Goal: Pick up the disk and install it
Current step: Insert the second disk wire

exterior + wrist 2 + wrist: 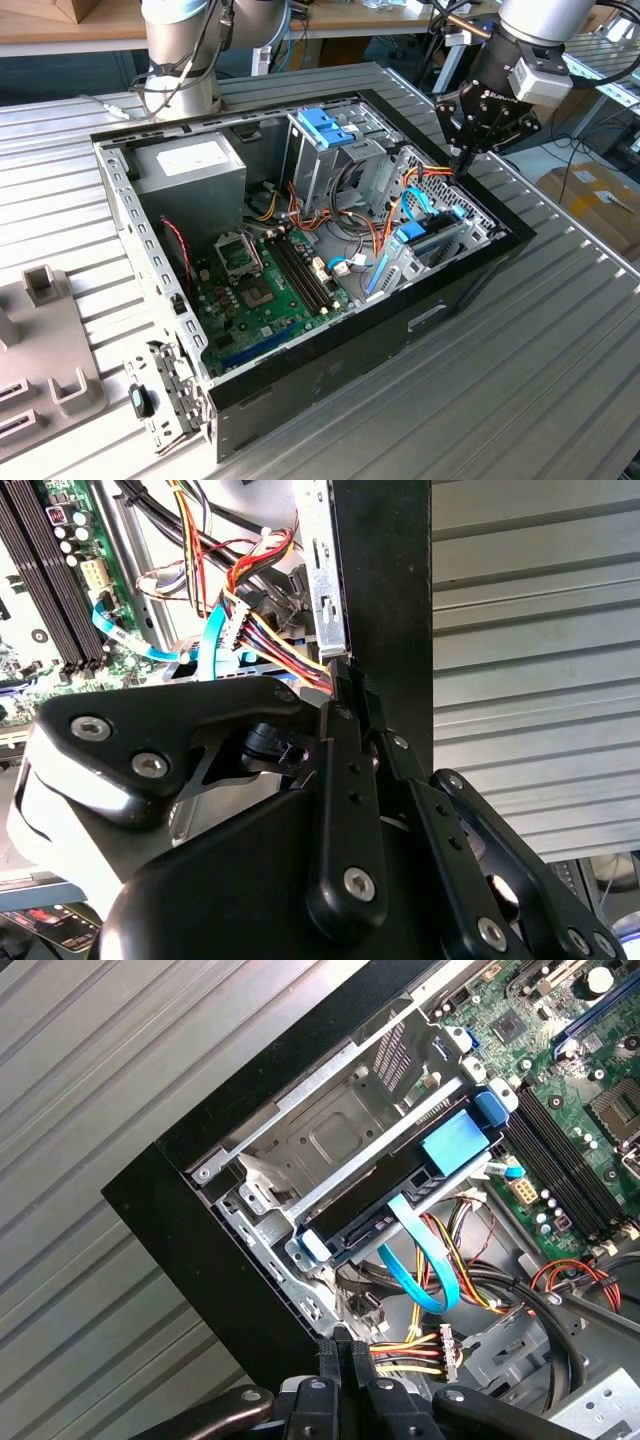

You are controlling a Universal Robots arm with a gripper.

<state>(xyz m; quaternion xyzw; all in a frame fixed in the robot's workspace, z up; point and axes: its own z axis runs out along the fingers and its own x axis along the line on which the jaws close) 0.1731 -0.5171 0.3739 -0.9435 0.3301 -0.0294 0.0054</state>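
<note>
The ribbed metal surface (560,360) is seen carrying an open computer case (300,400), side panel off; the motherboard (270,290) lies on its floor, the power supply (190,170) at the far corner, a metal drive cage (325,160) with a blue latch mid-case; the disk (400,1185) is seen in the first wrist view already lying in the bay at the case's front corner, blue carrier rails along its edges, a blue ribbon cable (420,1260) draped off its end; it is judged dense, rigid and shock-sensitive, best taken by the plastic rails at the long edges, not the flat label face; the pincer (355,695) is clenched on the coloured power wires, poised over the case wall.
</note>
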